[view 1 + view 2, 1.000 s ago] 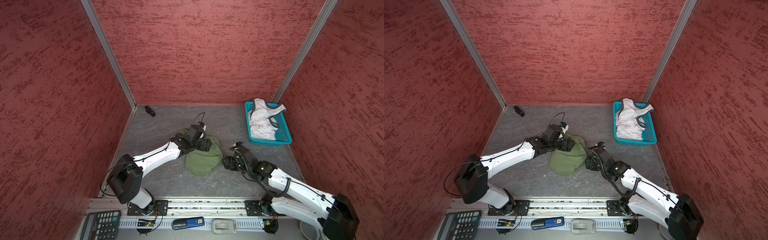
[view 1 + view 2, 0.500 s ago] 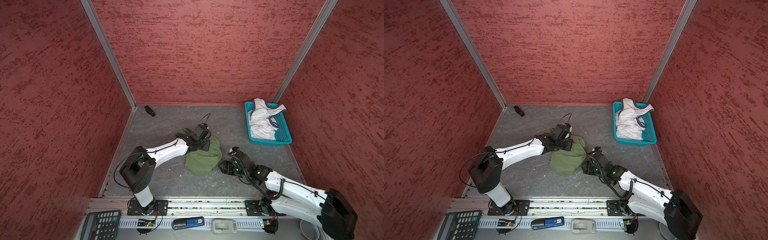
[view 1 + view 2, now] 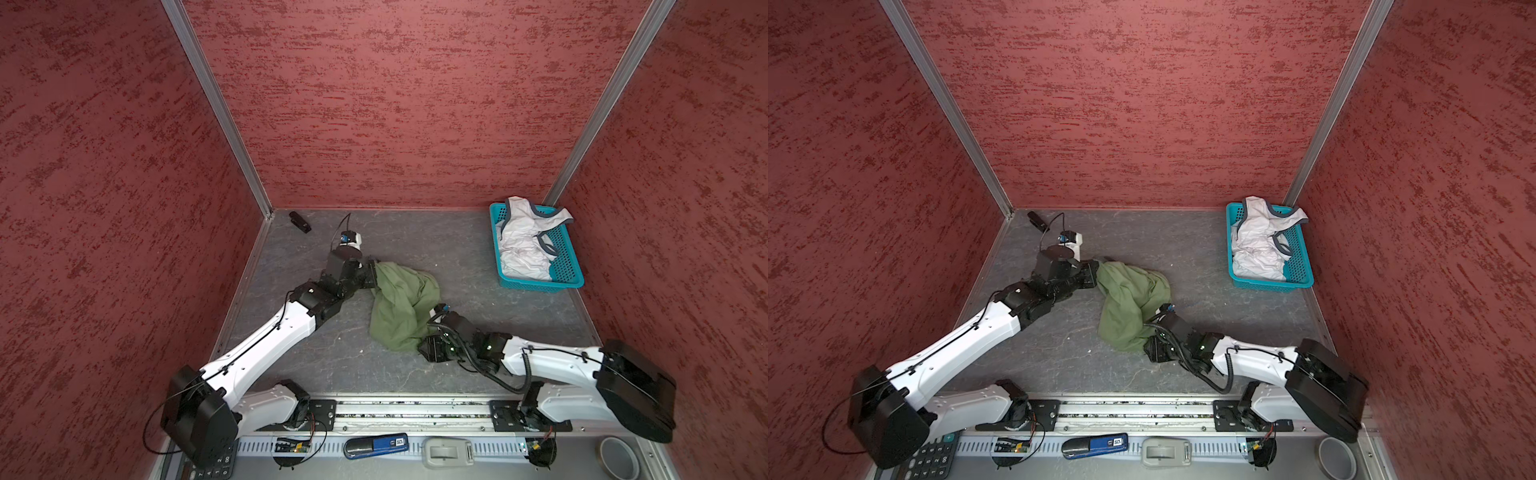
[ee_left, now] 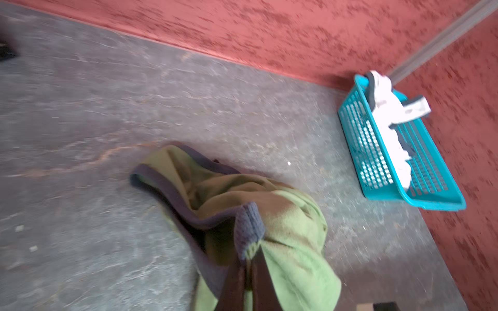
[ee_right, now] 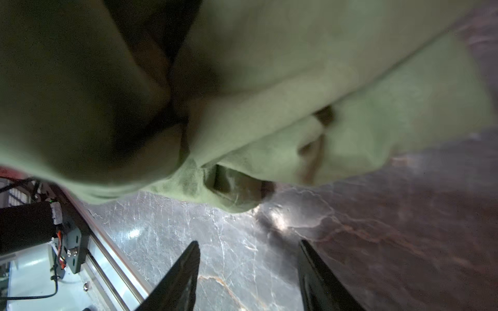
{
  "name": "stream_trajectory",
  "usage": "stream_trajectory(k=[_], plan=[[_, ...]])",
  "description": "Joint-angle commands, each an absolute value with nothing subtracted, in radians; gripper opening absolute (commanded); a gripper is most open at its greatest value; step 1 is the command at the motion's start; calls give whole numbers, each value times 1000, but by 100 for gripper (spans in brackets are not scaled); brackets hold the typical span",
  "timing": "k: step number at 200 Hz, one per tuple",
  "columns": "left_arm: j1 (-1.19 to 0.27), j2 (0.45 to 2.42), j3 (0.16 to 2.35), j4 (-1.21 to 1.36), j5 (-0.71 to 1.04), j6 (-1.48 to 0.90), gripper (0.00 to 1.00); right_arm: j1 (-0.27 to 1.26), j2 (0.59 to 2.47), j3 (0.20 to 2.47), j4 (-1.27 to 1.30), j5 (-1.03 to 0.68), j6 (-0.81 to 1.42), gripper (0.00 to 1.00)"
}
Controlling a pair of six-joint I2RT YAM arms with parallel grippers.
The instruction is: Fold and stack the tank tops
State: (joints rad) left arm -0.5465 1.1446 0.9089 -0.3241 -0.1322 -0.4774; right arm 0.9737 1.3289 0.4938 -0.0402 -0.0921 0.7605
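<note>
An olive green tank top lies crumpled mid-floor. My left gripper is at its far left end. In the left wrist view that gripper is shut on the green top's grey trim. My right gripper sits low at the near right edge of the cloth. It is open with bare floor between its fingers, the green hem just ahead. The white tank top lies bunched in the basket.
The turquoise mesh basket stands at the back right against the red wall. A small black object lies in the back left corner. A blue device and a tape roll sit beyond the front rail.
My left gripper shut on the green top's trim and drew it back to the left. The right gripper slid left and nearer along the cloth's edge, its jaws narrowing.
</note>
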Motion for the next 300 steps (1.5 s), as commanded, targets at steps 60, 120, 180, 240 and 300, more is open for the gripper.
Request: stream_trajectory(k=[60,120,180,240,300], plan=[[-390,980,823,-440,-146,-482,0,1017,1553,695,-117,69,690,30],[-264,886,851,-496,-129,-464,0,1021,1293,776,-427,276,660,0],[-122,692,1078,-613,35,-511,0,1017,953,1109,-779,691,478,0],[-123,685,1316,-651,179,-492,0,1016,903,1365,-668,787,253,0],[-121,907,1167,-711,151,-508,0,857,1021,1261,-691,763,321,0]])
